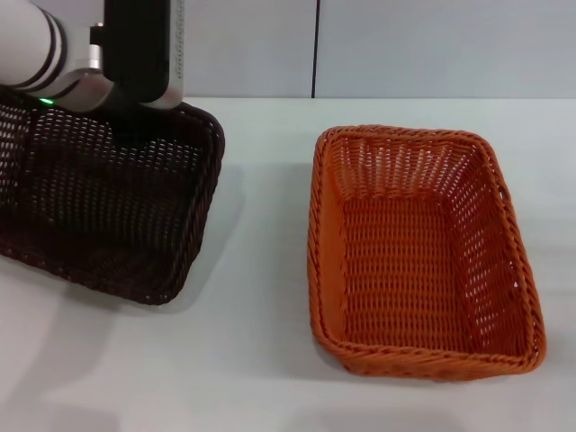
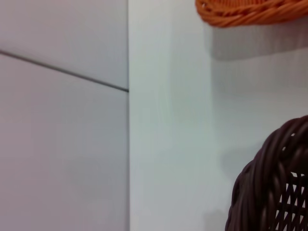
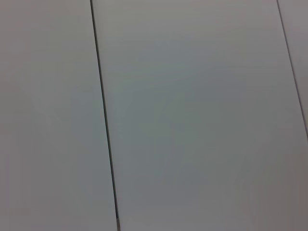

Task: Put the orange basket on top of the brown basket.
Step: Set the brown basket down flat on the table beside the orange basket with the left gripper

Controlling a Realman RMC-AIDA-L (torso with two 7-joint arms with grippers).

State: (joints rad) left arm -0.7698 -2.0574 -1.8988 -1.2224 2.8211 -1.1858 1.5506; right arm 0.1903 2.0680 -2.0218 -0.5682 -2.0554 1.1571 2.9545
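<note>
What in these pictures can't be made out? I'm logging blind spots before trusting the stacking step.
- Left hand: head view, fingers hidden behind its own black housing over the dark brown woven basket.
- That basket's left part: head view, cut off by the picture edge.
- Bright orange woven basket: left wrist view shows only a rim strip.
- Right hand: in no view; its wrist view shows only grey panels.

Head camera looks down on both baskets; left wrist camera, close, shares their rims; right wrist camera faces wall.
</note>
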